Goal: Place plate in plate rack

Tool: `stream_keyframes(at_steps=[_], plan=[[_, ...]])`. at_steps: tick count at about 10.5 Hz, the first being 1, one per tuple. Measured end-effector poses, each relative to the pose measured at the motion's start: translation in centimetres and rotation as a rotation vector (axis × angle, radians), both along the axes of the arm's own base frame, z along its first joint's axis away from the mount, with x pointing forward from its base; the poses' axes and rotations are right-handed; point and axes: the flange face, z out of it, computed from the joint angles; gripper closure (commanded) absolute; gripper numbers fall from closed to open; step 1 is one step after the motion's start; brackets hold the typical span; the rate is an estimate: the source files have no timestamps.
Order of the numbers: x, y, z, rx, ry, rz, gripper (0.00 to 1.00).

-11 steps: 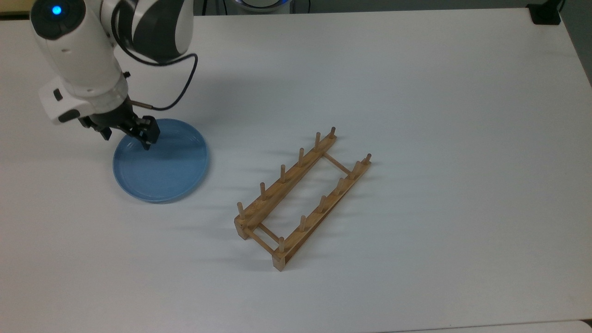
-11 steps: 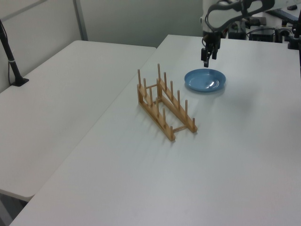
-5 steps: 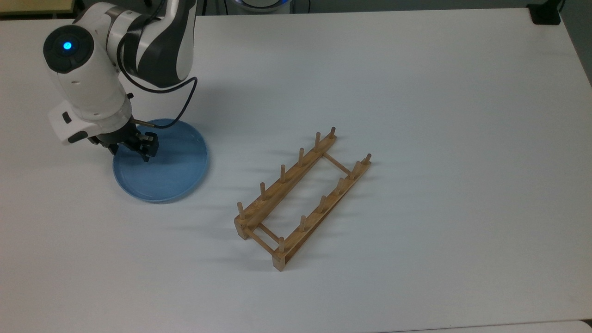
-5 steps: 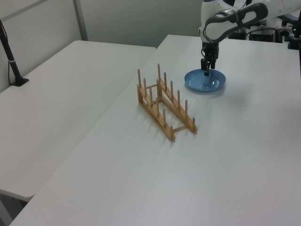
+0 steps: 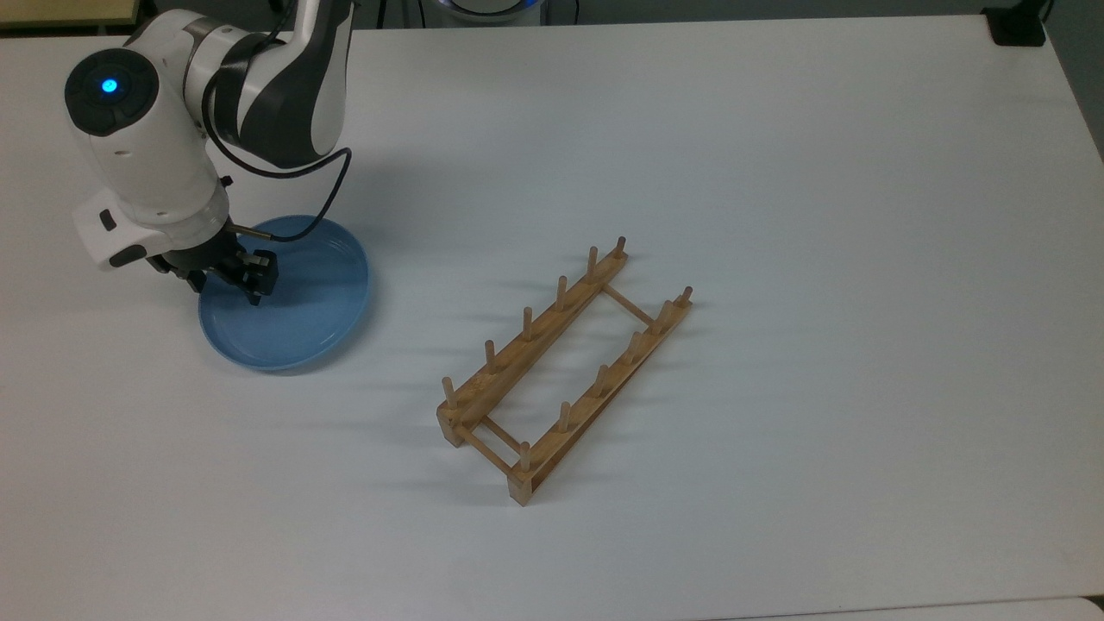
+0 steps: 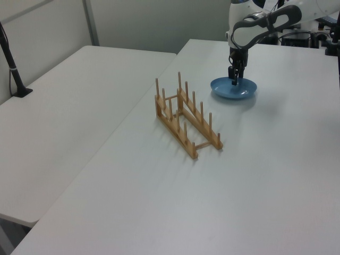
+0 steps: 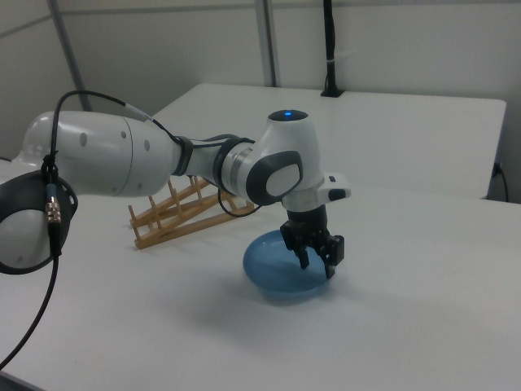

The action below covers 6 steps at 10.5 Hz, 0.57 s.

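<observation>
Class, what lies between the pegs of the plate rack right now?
Nothing: the plate rack has bare white table showing through its rails. The light-blue plate sits apart at the pincer, whose arm covers part of its rim.

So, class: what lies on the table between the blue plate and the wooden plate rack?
Nothing: in the top view, bare white table separates the plate from the plate rack.

The arm (image 7: 122, 159) hides much of the plate rack (image 7: 175, 212) in the right view, and the gripper (image 5: 246, 278) covers part of the plate's (image 5: 297, 315) rim in the top view
</observation>
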Motion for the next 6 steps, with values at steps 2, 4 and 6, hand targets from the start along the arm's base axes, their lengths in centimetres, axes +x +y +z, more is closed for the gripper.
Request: stream_keyframes(at_steps=[2, 4, 6], plan=[[0.1, 0.0, 0.1, -0.001, -0.003, 0.000, 0.31], [0.2, 0.0, 0.4, 0.003, -0.010, -0.003, 0.31], [0.7, 0.0, 1.3, 0.009, -0.035, -0.008, 0.31]])
